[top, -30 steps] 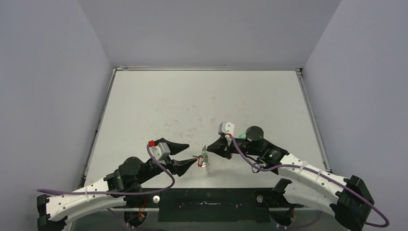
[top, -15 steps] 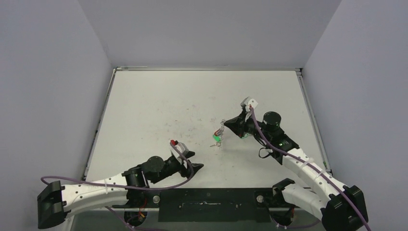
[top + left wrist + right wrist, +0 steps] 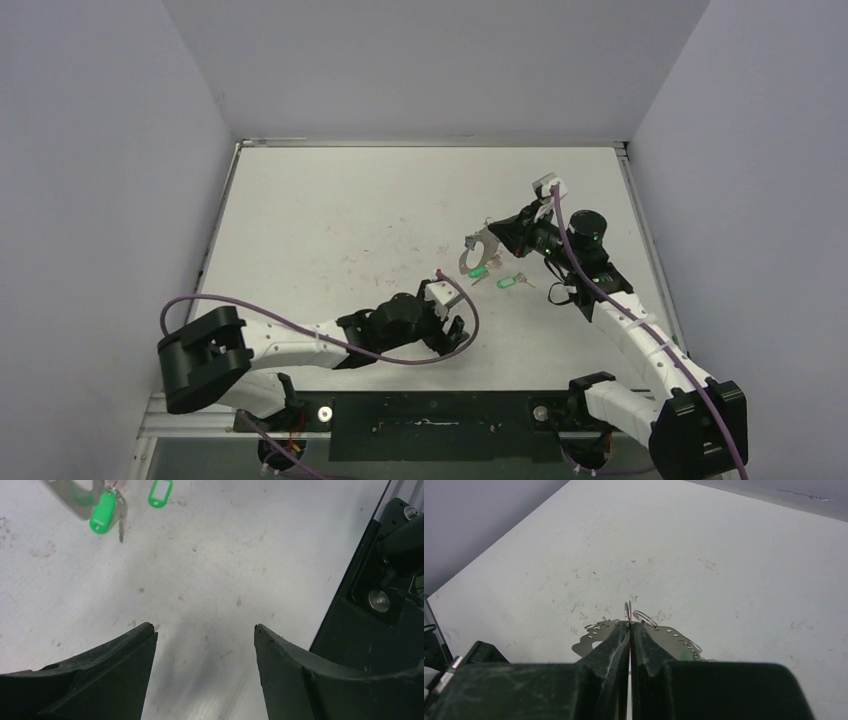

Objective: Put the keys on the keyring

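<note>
Top external view: the keyring [image 3: 482, 243] was pinched by the closed right gripper [image 3: 505, 232], one green-tagged key [image 3: 477, 270] at its rim, another key [image 3: 505, 282] beside it on the table [image 3: 330, 220]. The left gripper [image 3: 205, 630] was spread wide.

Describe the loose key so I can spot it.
Find the right gripper, shut on the keyring. Just below it in the top view are two green tags. The loose key is the right-hand one, clear of the keyring; the other key sits against it.
</note>
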Controlling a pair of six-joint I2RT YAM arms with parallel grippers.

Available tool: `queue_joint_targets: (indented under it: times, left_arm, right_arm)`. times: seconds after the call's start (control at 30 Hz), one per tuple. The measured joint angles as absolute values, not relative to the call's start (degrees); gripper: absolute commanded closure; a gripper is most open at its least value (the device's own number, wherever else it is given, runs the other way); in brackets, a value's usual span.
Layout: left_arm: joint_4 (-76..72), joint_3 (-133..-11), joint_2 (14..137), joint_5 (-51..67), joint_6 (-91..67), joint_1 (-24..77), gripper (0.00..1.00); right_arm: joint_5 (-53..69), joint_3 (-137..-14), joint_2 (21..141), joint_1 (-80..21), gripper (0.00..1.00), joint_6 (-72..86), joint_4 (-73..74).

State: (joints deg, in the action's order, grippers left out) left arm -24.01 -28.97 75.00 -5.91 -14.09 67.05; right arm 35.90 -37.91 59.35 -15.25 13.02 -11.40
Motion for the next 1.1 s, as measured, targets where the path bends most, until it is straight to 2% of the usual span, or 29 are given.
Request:
queue_joint_targets:
  times: [0.37,0.77,1.1]
  left_arm:
    - [-24.25,-48.29,99.55,1.21,-20.88,58.59,0.30]
    - [-42.54,-49.84,112.36,2.22,-19.00,58.06,0.31]
    - [-40.88,-61.63,117.27,2.22,-14.98,57.95,0.28]
  right_arm:
    - [34.85,-41.80,64.58,-11.84,1.00,14.26,-10.98]
    - [28.82,-48.99,71.46,-9.69,1.00,13.45,-9.52]
    - [27.79,-52.12,72.14,-8.97,1.00,10.92,-7.99]
